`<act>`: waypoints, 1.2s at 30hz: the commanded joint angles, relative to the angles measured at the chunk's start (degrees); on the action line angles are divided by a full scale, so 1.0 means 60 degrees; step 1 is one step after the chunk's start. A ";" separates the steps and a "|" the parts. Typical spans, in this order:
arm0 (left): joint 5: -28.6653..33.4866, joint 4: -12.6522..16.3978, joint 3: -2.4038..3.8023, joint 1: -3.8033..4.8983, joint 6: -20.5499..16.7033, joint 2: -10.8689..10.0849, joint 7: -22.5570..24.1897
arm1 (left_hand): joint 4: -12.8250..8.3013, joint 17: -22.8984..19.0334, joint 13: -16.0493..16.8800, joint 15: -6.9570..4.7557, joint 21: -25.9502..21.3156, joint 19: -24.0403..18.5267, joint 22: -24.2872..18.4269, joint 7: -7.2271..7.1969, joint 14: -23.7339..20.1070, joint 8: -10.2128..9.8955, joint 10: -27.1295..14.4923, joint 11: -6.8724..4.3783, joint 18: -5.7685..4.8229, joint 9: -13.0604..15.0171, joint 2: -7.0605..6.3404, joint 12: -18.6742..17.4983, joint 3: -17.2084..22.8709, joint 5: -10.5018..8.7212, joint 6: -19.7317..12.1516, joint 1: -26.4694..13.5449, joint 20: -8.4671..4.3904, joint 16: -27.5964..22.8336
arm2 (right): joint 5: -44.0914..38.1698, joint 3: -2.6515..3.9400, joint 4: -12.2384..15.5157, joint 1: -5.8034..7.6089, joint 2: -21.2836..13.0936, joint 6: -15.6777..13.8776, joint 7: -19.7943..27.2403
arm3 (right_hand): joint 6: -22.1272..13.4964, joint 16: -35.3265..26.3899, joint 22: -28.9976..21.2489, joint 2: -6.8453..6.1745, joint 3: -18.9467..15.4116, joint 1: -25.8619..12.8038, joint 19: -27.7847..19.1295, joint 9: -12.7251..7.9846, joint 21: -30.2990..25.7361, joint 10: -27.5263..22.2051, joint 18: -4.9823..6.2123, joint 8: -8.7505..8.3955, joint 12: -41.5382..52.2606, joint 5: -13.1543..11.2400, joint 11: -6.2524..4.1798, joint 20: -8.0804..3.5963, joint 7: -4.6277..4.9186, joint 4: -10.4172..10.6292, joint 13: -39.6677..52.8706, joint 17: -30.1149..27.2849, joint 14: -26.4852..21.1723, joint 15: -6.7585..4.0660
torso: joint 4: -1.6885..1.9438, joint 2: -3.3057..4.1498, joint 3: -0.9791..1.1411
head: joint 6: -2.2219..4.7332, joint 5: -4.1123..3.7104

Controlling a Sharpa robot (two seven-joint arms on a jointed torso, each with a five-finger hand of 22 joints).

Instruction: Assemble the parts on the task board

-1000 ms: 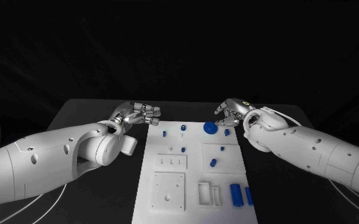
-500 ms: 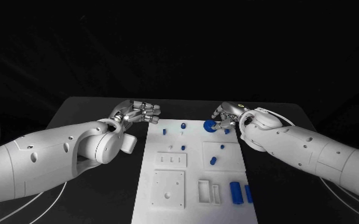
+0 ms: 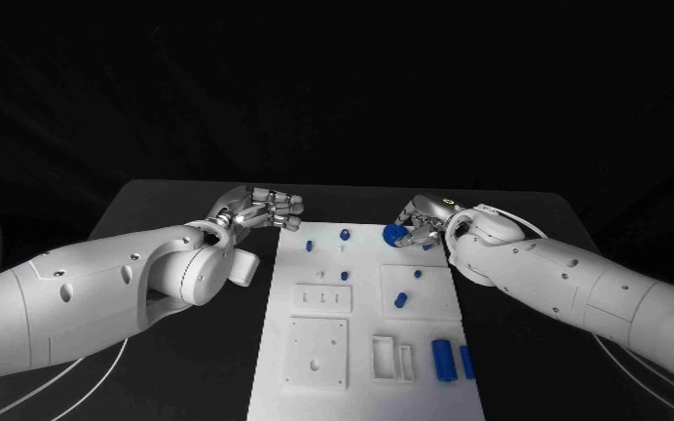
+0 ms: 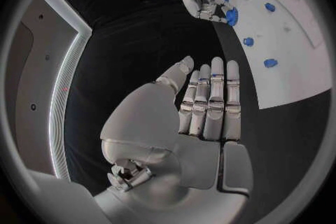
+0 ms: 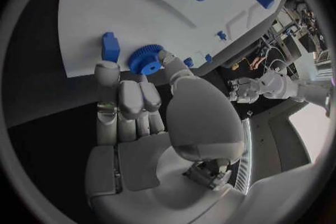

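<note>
The white task board (image 3: pixel 320 343) lies in the middle of the black table. My right hand (image 3: pixel 426 216) is over its far right corner and reaches around a blue gear (image 3: pixel 394 235) with thumb and fingers; the gear (image 5: pixel 145 60) sits on the board (image 5: pixel 126 5), beside a small blue block (image 5: pixel 110 46). My left hand (image 3: pixel 261 210) hovers off the board's far left corner, fingers (image 4: pixel 213 102) straight and side by side, holding nothing. Small blue parts (image 3: pixel 400 299) are scattered on the board, and two blue cylinders (image 3: pixel 441 361) lie near its right front.
The board has white raised blocks and slots (image 3: pixel 317 355) along its near half. Bare black table (image 3: pixel 168 207) lies on either side. In the left wrist view the right hand (image 4: pixel 203 1) reaches around the gear (image 4: pixel 231 15) at the board's edge (image 4: pixel 280 89).
My right hand has shifted slightly left and down to the gear, staying over the board's far right corner. The left hand has barely moved.
</note>
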 commanded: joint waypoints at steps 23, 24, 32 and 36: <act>-0.0045 -0.0005 0.0011 0.0011 0.0184 0.0068 0.0071 | 0.0020 -0.0007 -0.0005 0.0063 0.0005 0.0052 -0.0016 -0.0008 0.0005 -0.0003 -0.0071 -0.0008 0.0183 0.0003 -0.0074 -0.0047 0.0058 -0.0040 -0.0048 -0.0026 -0.0003 -0.0042 | -0.0243 -0.0070 -0.0217 -0.0048 0.0158 0.0489 -0.0012 | 0.0675 0.0054 0.0614 0.0251 0.0525 -0.0212 0.0056 0.0006 0.0147 0.0113 0.0095 -0.0027 0.0073 -0.0185 -0.0115 -0.0018 -0.0193 -0.0169 0.0076 0.0056 0.0080 -0.0043 | -0.0012 -0.0004 0.0005 | -0.0093 0.0032; -0.0046 -0.0005 0.0011 0.0011 0.0185 0.0070 0.0071 | 0.0020 -0.0007 -0.0005 0.0063 0.0005 0.0052 -0.0016 -0.0008 0.0005 -0.0003 -0.0071 -0.0008 0.0183 0.0003 -0.0074 -0.0047 0.0058 -0.0040 -0.0048 -0.0026 -0.0003 -0.0042 | -0.0305 -0.0076 -0.0207 -0.0051 0.0159 0.0475 -0.0037 | 0.0683 0.0058 0.0612 0.0244 0.0562 -0.0223 0.0053 0.0005 0.0145 0.0115 0.0092 -0.0029 0.0069 -0.0204 -0.0113 -0.0017 -0.0194 -0.0195 0.0075 0.0061 0.0081 -0.0042 | -0.0012 -0.0003 0.0005 | -0.0094 0.0032; -0.0051 -0.0004 0.0011 0.0011 0.0189 0.0069 0.0053 | 0.0022 -0.0007 -0.0005 0.0066 0.0028 0.0036 -0.0045 -0.0004 0.0000 -0.0003 -0.0080 -0.0005 0.0184 0.0003 -0.0074 -0.0046 0.0060 -0.0042 -0.0060 -0.0022 0.0001 -0.0045 | -0.0744 -0.0154 -0.0101 -0.0084 0.0166 0.0413 -0.0210 | 0.1015 0.0058 0.0617 0.0369 0.1292 -0.0226 0.0036 0.0008 0.0191 0.0131 0.0065 -0.0028 0.0062 -0.0597 -0.0167 -0.0040 -0.0281 -0.0473 0.0089 0.0065 0.0088 -0.0067 | -0.0010 -0.0009 0.0010 | -0.0115 0.0020; -0.0053 -0.0006 0.0011 0.0011 0.0189 0.0068 0.0046 | 0.0022 -0.0007 -0.0005 0.0066 0.0028 0.0036 -0.0045 -0.0004 0.0000 -0.0003 -0.0080 -0.0005 0.0184 0.0003 -0.0074 -0.0046 0.0060 -0.0042 -0.0060 -0.0022 0.0001 -0.0045 | -0.0960 -0.0177 -0.0038 -0.0093 0.0159 0.0337 -0.0259 | 0.1108 0.0049 0.0615 0.0346 0.1819 -0.0360 0.0020 0.0005 0.0194 0.0130 0.0055 -0.0028 0.0057 -0.0659 -0.0168 -0.0047 -0.0311 -0.0609 0.0090 0.0057 0.0088 -0.0070 | -0.0016 -0.0010 0.0006 | -0.0109 0.0002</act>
